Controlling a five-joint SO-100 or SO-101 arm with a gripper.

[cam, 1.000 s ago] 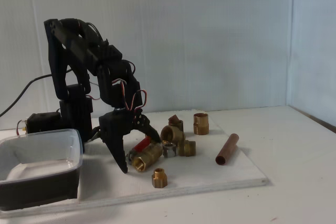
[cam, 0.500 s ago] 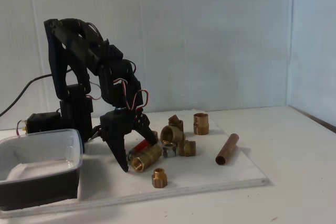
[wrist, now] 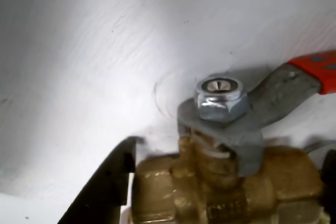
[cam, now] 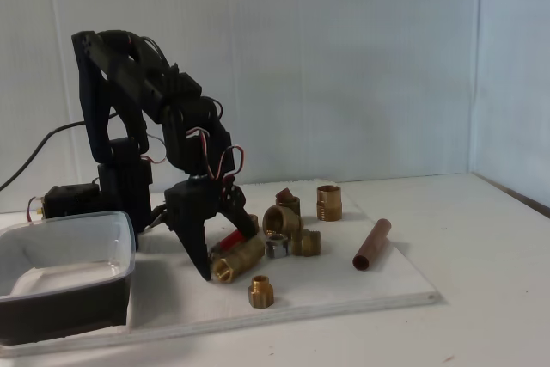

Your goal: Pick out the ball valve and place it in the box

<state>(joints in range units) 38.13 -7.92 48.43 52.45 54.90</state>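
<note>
now we have the gripper (cam: 225, 257) straddling the valve (cam: 236, 257) on the white board (cam: 344, 285), jaws part open and not visibly clamped; we should close squarely on the brass body before lifting toward the box (cam: 64, 277).

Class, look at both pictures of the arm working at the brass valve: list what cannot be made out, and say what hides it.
- Wrist view: the lower part of the ball valve is cut off by the bottom edge; its red handle runs off the right edge.
- Fixed view: the gripper straddles the valve, hiding whether the fingers touch it.
- Fixed view: the box floor is partly hidden behind its dark near wall.
</note>
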